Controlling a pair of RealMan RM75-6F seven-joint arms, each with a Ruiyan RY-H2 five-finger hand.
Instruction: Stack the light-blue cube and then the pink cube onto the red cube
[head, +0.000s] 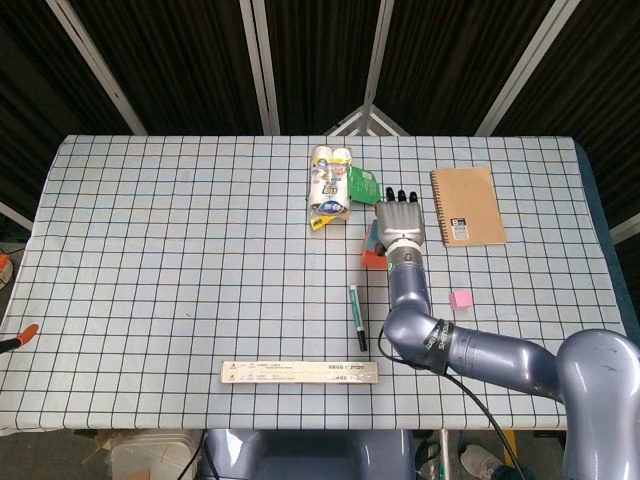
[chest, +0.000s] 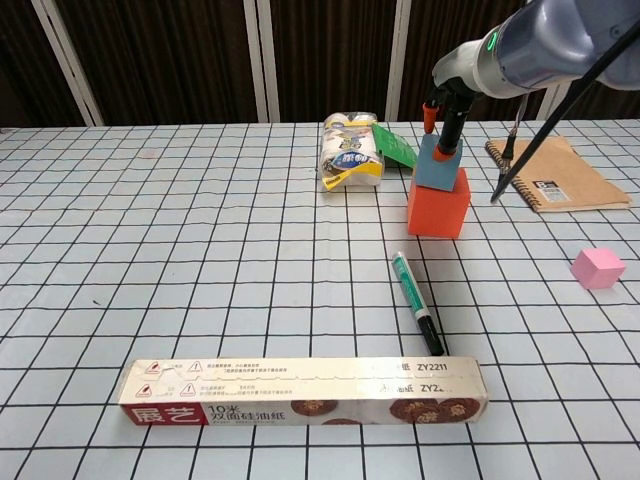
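Toward the far right of the checked table (head: 150, 250), the right hand (head: 400, 218) hangs palm-down over the two stacked cubes. Its fingers (chest: 447, 128) reach down to the light-blue cube (chest: 439, 167), which sits on top of the red cube (chest: 438, 206) a little skewed; whether they pinch it or only touch it cannot be told from either view. From the head view the hand hides most of both cubes. The pink cube (chest: 598, 267) lies alone well to the right and nearer. Just left of the stack and slightly farther stands a pack of rolls (chest: 351, 155) with a green tag (chest: 394, 145) close to the cubes. A brown notebook (head: 468, 205) lies to the right. A green marker (chest: 417, 303) lies near the stack's front, and a long flat box (chest: 303, 390) lies nearer still. Of the left hand only a fingertip shows, at the left edge of the head view.
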